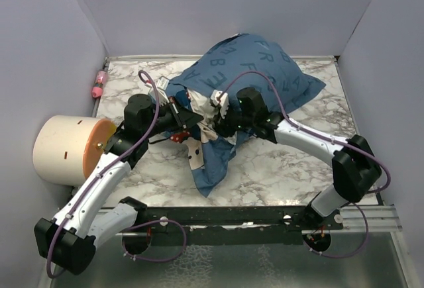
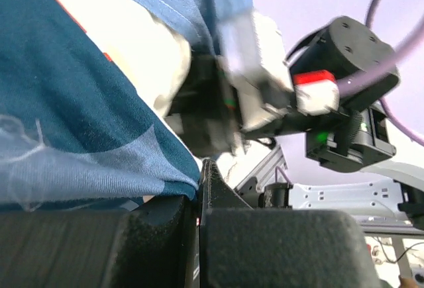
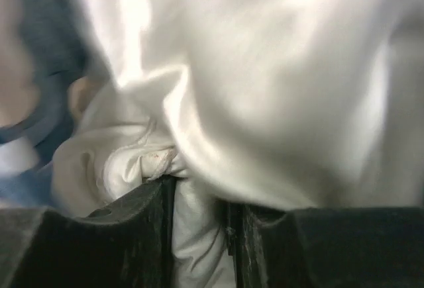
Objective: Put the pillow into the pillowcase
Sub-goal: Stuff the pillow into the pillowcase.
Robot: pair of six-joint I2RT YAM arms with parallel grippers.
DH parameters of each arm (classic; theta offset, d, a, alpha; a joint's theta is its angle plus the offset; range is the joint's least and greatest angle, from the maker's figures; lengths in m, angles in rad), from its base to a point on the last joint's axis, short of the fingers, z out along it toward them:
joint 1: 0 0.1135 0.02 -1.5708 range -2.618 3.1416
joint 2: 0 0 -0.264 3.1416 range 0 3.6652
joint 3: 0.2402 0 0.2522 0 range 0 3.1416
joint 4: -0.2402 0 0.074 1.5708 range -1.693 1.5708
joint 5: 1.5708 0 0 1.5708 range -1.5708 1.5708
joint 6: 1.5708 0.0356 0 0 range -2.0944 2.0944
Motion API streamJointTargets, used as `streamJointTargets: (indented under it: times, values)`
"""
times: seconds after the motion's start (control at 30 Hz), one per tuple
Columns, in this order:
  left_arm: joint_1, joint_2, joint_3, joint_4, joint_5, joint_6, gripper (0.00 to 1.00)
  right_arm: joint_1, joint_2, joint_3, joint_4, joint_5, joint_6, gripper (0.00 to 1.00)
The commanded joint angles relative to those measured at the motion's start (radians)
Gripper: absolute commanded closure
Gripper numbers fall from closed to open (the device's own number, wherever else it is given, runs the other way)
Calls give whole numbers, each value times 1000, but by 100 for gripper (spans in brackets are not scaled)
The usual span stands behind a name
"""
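Note:
The blue pillowcase (image 1: pixel 258 69), printed with dark letters, lies bulging at the back of the marble table (image 1: pixel 291 169), its open end drooping toward me. A bit of the white pillow (image 1: pixel 215 99) shows at that opening. My left gripper (image 1: pixel 192 121) is at the opening's left side. In the left wrist view the left gripper (image 2: pixel 199 175) is shut with the hem of the pillowcase (image 2: pixel 66 102) pinched in it, the pillow (image 2: pixel 132 30) just behind. My right gripper (image 1: pixel 222 128) meets it from the right. In the right wrist view the right gripper (image 3: pixel 202 189) is opening on a fold of the pillow (image 3: pixel 265 69).
A cream roll with an orange end (image 1: pixel 66 149) lies off the table's left edge. A small pink bottle (image 1: pixel 99 84) lies at the back left corner. Pale walls close in the left, back and right sides. The right arm's wrist (image 2: pixel 344 56) hangs close in front of my left gripper.

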Motion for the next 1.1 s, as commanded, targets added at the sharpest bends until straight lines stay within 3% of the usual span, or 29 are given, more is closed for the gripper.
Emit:
streamJointTargets:
  times: [0.0, 0.13, 0.27, 0.5, 0.8, 0.9, 1.0, 1.07]
  values:
    - [58, -30, 58, 257, 68, 25, 100, -2, -133, -161, -122, -346, 19, 61]
    - [77, -29, -77, 304, 143, -16, 100, -2, -296, -76, -141, -260, 70, 36]
    - [79, -87, -174, 294, 159, -10, 100, -2, -340, 73, -208, -188, 67, 32]
    - [78, -159, -245, 228, 146, 13, 100, -1, -305, 269, -426, -114, 20, 57]
    - [78, -173, -254, 212, 156, 18, 100, 90, -307, 152, -604, -68, -16, 72]
    - [78, -176, -245, 203, 164, 18, 100, 92, -254, 116, -612, 84, 16, 77]
    - [79, -186, -232, 188, 182, 23, 100, 90, -149, 144, -570, 395, 101, 92]
    - [78, -195, -225, 163, 193, 33, 100, 85, -72, 203, -529, 527, 128, 96]
